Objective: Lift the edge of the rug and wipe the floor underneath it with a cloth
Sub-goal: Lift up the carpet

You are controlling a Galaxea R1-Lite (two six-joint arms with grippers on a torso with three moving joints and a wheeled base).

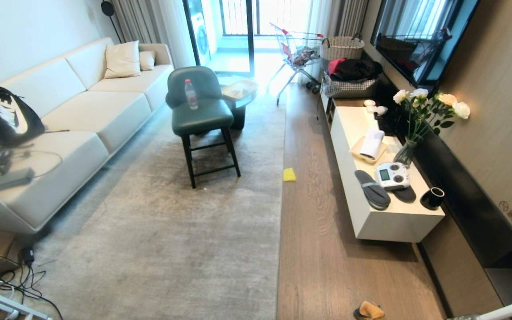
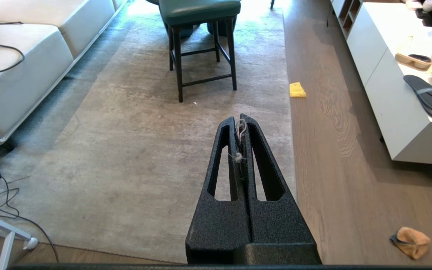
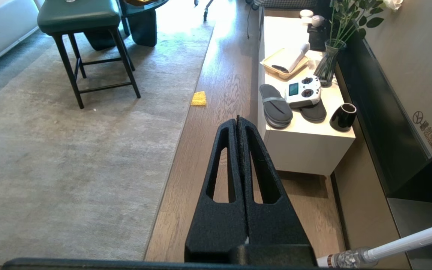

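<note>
The pale grey-beige rug covers the middle of the room; its straight rug edge (image 1: 281, 231) runs away from me beside the brown plank floor (image 1: 318, 258). The orange cloth (image 1: 368, 310) lies crumpled on the floor near me, to the right of that edge, and the left wrist view shows the cloth (image 2: 411, 242) too. My left gripper (image 2: 239, 119) hangs high over the rug near the rug edge (image 2: 293, 157), shut, with a few stray fibres caught between its fingers. My right gripper (image 3: 237, 120) is shut and empty above the floor (image 3: 208, 157). Neither gripper shows in the head view.
A small flat yellow square (image 1: 289, 174) lies at the rug's edge farther off. A green stool (image 1: 202, 115) with a bottle stands on the rug, a sofa (image 1: 82, 115) on the left, a low white cabinet (image 1: 389, 222) on the right. Cables (image 1: 20, 275) lie near left.
</note>
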